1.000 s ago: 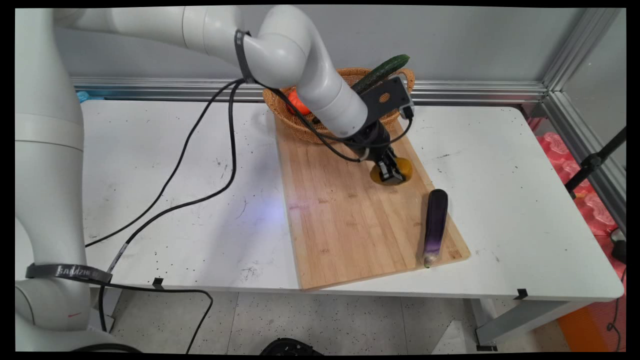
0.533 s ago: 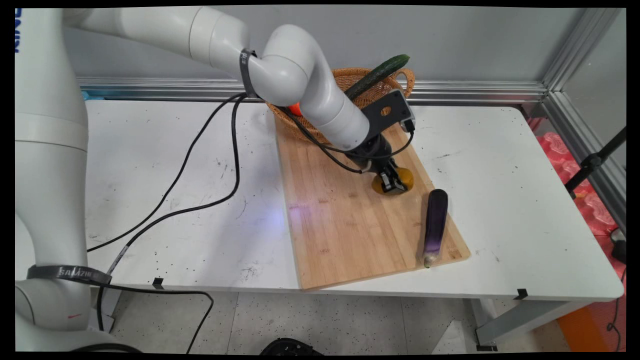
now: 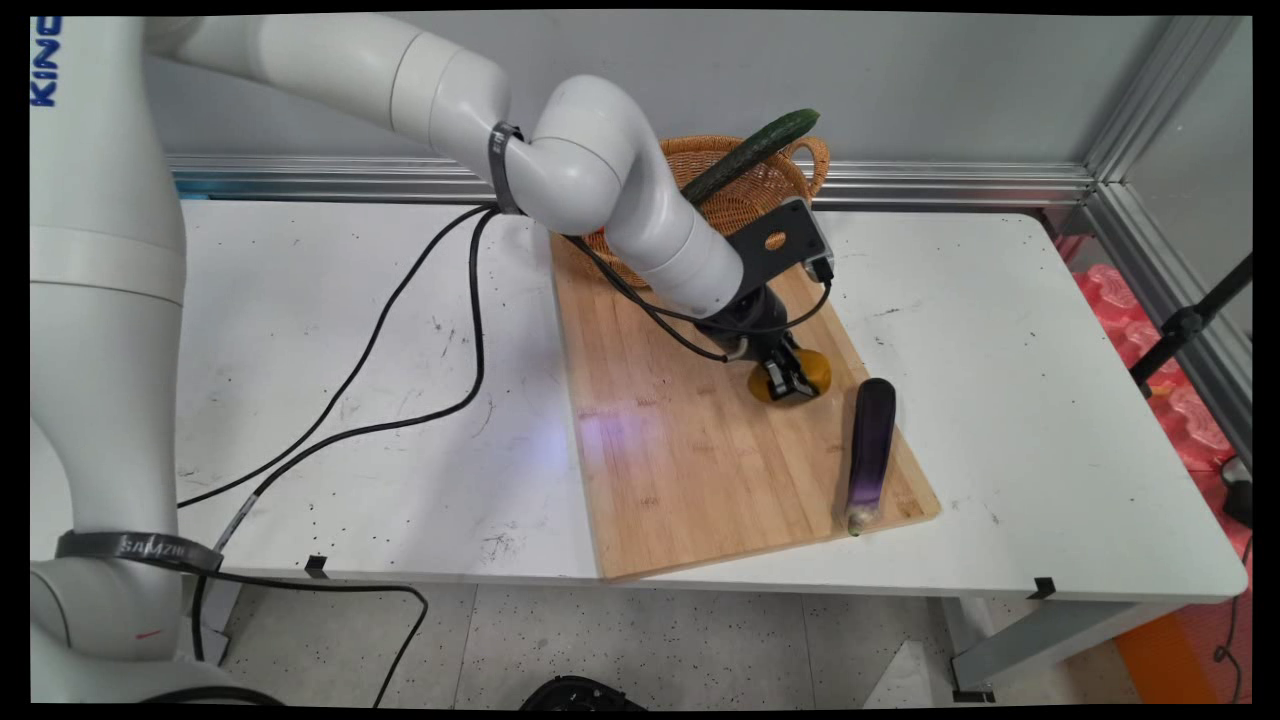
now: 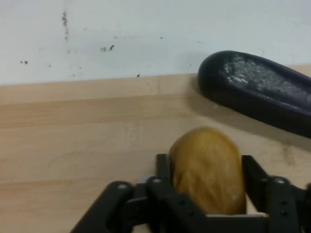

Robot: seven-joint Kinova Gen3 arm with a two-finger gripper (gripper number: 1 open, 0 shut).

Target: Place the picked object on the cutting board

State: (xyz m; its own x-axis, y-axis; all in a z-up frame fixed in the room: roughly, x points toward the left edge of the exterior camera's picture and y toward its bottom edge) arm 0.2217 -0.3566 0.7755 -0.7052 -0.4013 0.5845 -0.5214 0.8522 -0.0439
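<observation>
My gripper [image 3: 790, 380] is shut on a yellow-brown potato [image 3: 815, 372], low over the wooden cutting board [image 3: 700, 450]. In the hand view the potato [image 4: 208, 167] sits between the two black fingers [image 4: 163, 167], with the board [image 4: 73, 145] just beneath it. A dark purple eggplant [image 3: 870, 450] lies along the board's right edge, a short way to the right of the potato. Its rounded end [image 4: 252, 92] shows close ahead of the hand.
A wicker basket [image 3: 750, 190] stands at the board's far end, with a long green cucumber [image 3: 755, 150] sticking out of it. Black cables [image 3: 400, 330] hang from the arm across the white table [image 3: 300, 400] to the left.
The gripper has carried the potato along the board toward the near side and slightly right, closer to the eggplant. The eggplant, basket and cucumber have stayed put.
</observation>
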